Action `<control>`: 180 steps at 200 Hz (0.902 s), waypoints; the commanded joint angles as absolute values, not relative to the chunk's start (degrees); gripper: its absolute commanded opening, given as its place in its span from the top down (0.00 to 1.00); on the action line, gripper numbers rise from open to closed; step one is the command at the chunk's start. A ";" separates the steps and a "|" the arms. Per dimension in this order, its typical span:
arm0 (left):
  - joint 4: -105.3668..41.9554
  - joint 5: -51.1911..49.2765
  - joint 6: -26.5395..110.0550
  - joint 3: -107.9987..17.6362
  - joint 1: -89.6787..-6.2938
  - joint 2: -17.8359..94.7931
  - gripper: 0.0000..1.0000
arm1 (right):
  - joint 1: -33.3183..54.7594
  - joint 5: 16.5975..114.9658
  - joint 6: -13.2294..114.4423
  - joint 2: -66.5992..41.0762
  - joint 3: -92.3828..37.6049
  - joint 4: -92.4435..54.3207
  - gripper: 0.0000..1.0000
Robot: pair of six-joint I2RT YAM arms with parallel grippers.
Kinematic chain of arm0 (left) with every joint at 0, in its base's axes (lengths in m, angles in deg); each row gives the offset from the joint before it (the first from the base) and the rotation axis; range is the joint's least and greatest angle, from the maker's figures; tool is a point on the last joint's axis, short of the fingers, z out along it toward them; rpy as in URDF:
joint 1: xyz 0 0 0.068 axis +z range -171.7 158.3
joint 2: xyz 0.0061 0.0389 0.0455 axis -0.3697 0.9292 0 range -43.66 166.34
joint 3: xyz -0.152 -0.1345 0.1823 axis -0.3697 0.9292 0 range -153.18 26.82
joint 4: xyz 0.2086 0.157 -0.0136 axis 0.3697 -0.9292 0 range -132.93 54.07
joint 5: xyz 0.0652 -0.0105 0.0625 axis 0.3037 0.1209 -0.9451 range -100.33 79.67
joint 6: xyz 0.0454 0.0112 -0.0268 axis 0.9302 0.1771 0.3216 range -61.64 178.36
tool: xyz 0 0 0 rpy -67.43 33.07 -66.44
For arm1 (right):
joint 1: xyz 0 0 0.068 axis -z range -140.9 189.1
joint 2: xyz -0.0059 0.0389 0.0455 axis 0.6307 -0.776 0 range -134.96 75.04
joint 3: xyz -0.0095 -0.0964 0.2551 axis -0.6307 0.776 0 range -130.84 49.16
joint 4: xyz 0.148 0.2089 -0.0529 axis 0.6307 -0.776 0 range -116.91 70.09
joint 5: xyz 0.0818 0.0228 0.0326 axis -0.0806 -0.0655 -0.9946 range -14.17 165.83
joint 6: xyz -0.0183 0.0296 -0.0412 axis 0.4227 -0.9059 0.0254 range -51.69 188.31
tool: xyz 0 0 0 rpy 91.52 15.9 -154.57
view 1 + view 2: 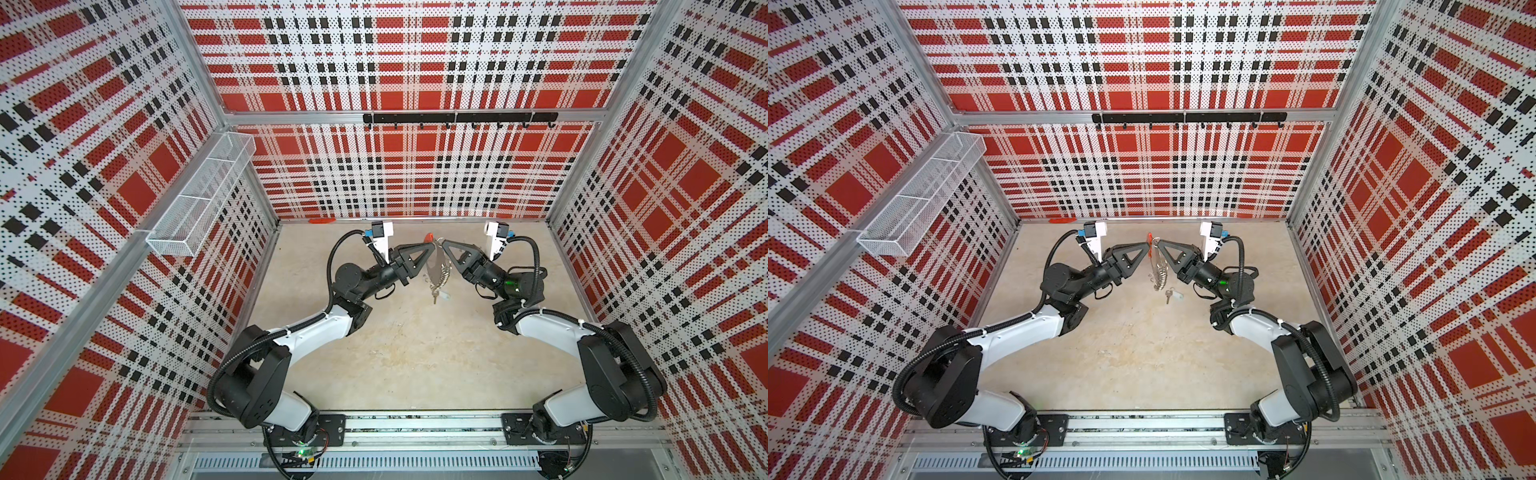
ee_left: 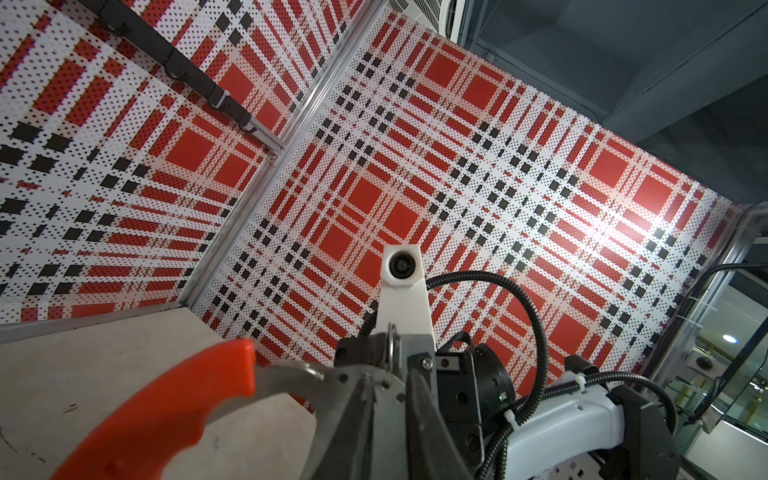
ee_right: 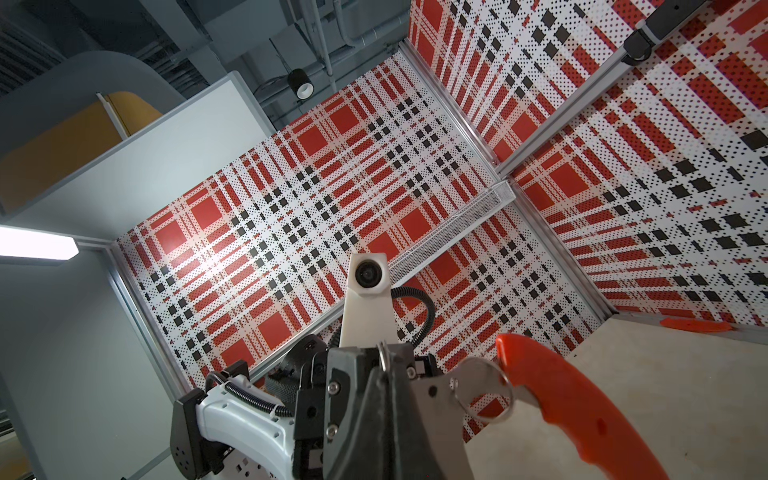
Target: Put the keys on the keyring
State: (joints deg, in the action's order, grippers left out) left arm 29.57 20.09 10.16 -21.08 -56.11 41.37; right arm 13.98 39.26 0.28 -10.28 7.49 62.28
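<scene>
Beige tabletop (image 1: 415, 353) — keys (image 1: 439, 296) on it

A white wire-mesh basket (image 1: 195, 199) with three compartments hangs on the left wall at 10 o'clock. A black hook rail (image 1: 459, 118) runs across the back wall at 12 o'clock. On the beige tabletop (image 1: 415, 357), a flat orange piece (image 1: 321, 220) lies against the back wall at 11 o'clock. Red, white and black plaid perforated panels (image 1: 415, 54) enclose three sides. A slotted grey cable duct (image 1: 374, 460) spans 6 o'clock.
</scene>
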 commanded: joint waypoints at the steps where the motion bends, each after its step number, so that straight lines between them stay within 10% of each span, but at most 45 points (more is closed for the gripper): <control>1: 33.21 20.07 9.58 -20.77 -56.25 40.95 0.82 | 13.37 39.79 -0.52 -10.52 5.44 65.61 1.00; 180: 33.68 20.61 9.22 -22.88 -57.26 43.79 0.79 | 12.60 38.40 0.63 -10.24 5.32 64.49 1.00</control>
State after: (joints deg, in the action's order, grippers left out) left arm 31.82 20.26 9.11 -21.15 -56.94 43.27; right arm 13.15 38.58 0.49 -10.28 7.43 62.24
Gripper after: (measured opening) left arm 0.204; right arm 0.050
